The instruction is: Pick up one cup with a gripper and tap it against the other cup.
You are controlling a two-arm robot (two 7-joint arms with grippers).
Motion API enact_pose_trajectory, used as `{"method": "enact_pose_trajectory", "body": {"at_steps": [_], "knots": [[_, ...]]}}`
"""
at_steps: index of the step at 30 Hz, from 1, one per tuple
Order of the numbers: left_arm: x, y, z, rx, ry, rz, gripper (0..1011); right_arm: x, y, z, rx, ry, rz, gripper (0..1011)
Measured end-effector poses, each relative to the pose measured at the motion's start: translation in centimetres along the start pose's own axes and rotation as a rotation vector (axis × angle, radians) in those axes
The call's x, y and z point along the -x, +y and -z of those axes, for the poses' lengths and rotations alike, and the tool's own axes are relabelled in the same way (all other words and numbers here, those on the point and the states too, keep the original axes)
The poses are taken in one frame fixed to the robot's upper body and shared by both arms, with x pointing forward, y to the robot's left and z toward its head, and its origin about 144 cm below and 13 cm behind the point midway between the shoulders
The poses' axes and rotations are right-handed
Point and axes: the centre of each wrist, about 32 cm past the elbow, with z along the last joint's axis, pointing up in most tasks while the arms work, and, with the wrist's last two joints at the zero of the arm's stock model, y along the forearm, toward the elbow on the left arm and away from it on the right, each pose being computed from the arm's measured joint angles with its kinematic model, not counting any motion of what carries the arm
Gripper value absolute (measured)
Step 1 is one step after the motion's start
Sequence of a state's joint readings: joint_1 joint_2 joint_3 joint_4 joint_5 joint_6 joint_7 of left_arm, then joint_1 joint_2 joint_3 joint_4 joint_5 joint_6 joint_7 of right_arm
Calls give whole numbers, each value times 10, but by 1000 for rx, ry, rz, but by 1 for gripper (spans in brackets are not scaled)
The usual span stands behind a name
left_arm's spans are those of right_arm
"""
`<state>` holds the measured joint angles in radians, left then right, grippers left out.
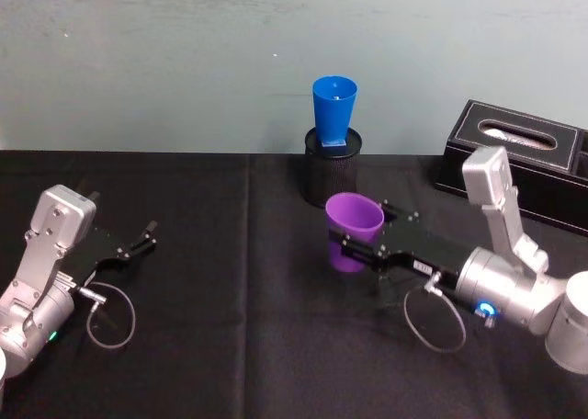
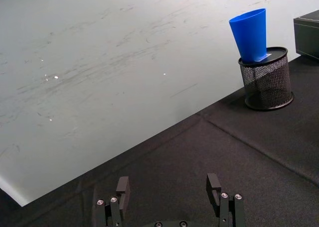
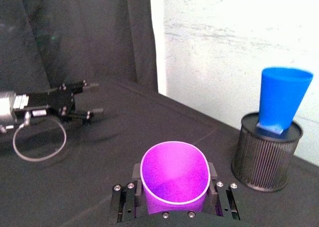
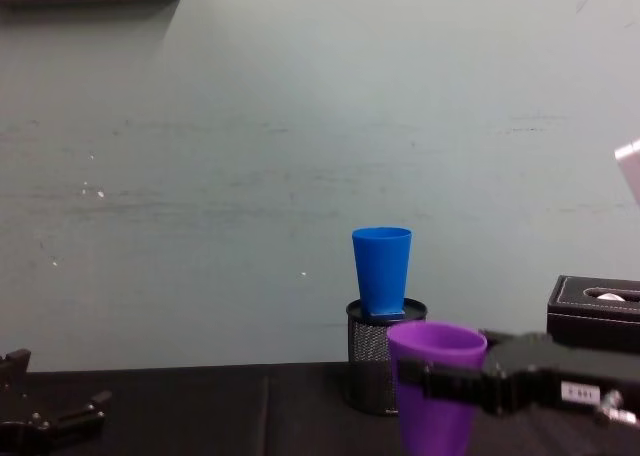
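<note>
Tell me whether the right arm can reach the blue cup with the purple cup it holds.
Probably yes. The right gripper holds the purple cup just in front of the blue cup, which stands on the mesh pen holder. Nothing lies between them.

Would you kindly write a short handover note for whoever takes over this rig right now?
Right gripper: shut on the purple cup, held upright in front of the mesh holder.
Left gripper: open, idle at the left of the table.
Blue cup: standing on the mesh holder, apart from the purple cup.
Done: the grasp. Left: the tap against the blue cup.
</note>
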<state>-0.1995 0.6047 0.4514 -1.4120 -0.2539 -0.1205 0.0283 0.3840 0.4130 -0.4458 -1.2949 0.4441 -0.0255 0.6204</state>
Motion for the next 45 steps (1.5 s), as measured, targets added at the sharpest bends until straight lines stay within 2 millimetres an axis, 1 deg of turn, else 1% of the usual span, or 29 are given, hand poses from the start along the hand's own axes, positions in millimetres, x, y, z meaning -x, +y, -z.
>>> {"method": "enact_pose_trajectory", "body": {"at_steps": [12, 21, 30, 45], "knots": [[0, 0, 0, 0, 0, 0, 1011, -20, 10, -49, 1, -2, -12, 724], [0, 0, 0, 0, 0, 0, 1011, -23, 12, -72, -18, -27, -17, 724], [0, 0, 0, 0, 0, 0, 1011, -21, 12, -81, -18, -42, -23, 724], [0, 0, 0, 0, 0, 0, 1011, -22, 12, -80, -20, -40, -20, 724]]}}
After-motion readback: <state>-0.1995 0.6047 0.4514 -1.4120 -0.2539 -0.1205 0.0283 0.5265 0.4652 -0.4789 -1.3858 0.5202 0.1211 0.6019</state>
